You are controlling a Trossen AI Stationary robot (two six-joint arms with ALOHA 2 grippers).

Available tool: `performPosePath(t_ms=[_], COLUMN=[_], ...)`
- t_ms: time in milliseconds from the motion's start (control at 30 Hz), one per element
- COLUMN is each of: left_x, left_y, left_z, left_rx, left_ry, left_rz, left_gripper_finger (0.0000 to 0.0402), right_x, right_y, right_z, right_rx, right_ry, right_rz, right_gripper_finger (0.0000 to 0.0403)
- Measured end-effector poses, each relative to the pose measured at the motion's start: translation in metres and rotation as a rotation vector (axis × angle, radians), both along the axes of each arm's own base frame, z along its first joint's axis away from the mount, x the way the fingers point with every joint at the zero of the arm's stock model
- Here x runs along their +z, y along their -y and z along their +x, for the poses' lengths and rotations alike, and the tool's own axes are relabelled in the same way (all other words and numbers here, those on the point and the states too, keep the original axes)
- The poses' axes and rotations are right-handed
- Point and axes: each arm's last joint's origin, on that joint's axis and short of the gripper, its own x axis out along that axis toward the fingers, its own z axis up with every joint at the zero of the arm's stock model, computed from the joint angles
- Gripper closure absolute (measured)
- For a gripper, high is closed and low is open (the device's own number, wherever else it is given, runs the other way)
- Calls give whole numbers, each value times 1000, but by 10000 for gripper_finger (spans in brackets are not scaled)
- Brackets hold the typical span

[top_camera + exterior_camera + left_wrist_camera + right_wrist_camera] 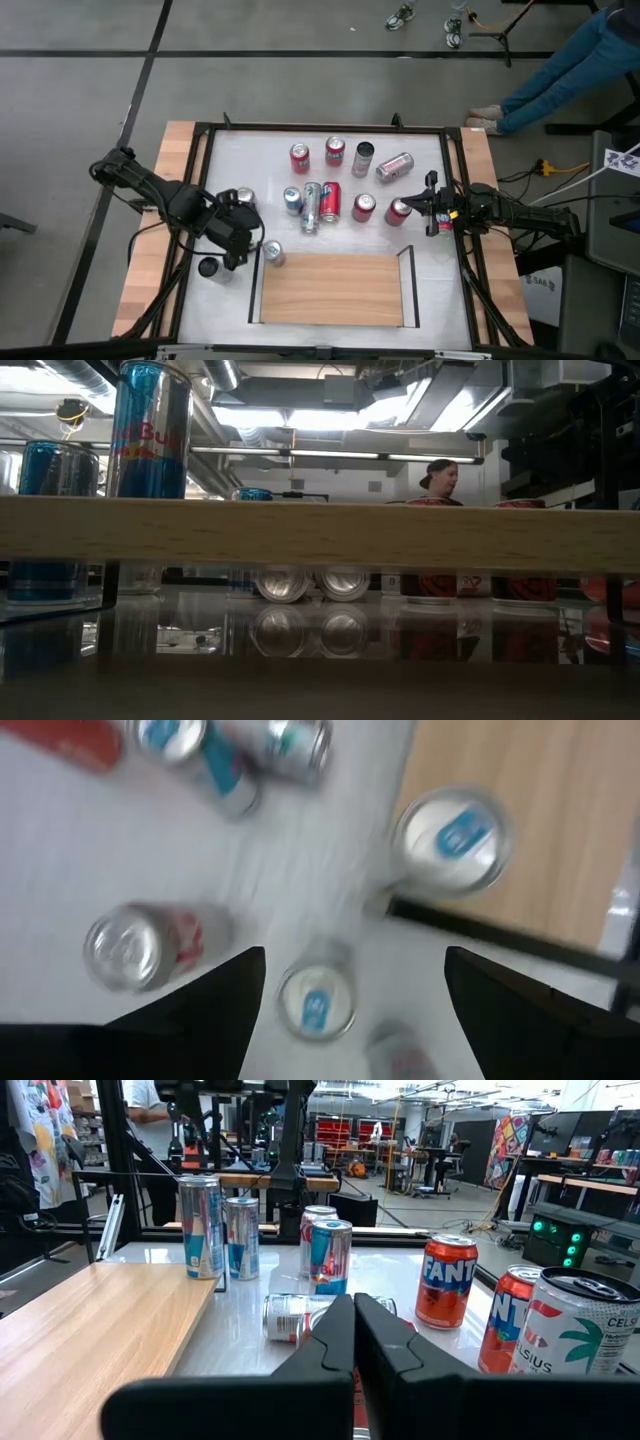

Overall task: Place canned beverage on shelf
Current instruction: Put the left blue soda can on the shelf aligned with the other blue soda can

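The shelf [335,292], a light-wood panel with black rails on its short sides, lies near the table's front edge. A tall blue-and-silver can [272,253] [452,838] stands upright at its far left corner. My left gripper [241,243] [355,1010] hangs open above the table just left of that corner and holds nothing. Far below its fingers a smaller can [316,1003] stands on the white tabletop. My right gripper [432,215] [353,1330] waits shut and level at the table's right side.
Several more cans [330,195] stand or lie on the white tabletop beyond the shelf, one silver-and-red can [243,197] close to my left gripper. A black frame [320,128] borders the tabletop. A person's legs [570,70] show on the floor beyond the table's far right.
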Motion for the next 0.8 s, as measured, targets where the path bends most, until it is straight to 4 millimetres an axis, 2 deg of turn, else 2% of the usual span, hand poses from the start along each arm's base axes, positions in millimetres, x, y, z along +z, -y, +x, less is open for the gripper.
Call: performPosePath(t_ms=[133,433,800], left_x=[-6,-32,-60], left_y=[-2,-2,-3], left_z=[-3,-6,-7], left_rx=[10,6,11], left_ry=[-55,-166,-233], left_rz=[-3,-8,-15], left_gripper_finger=[101,101,101], right_x=[0,0,0], right_y=[0,0,0], right_z=[0,0,0], right_rx=[0,0,0], right_ry=[0,0,-1], right_rz=[0,0,0], right_gripper_finger=[402,402,402])
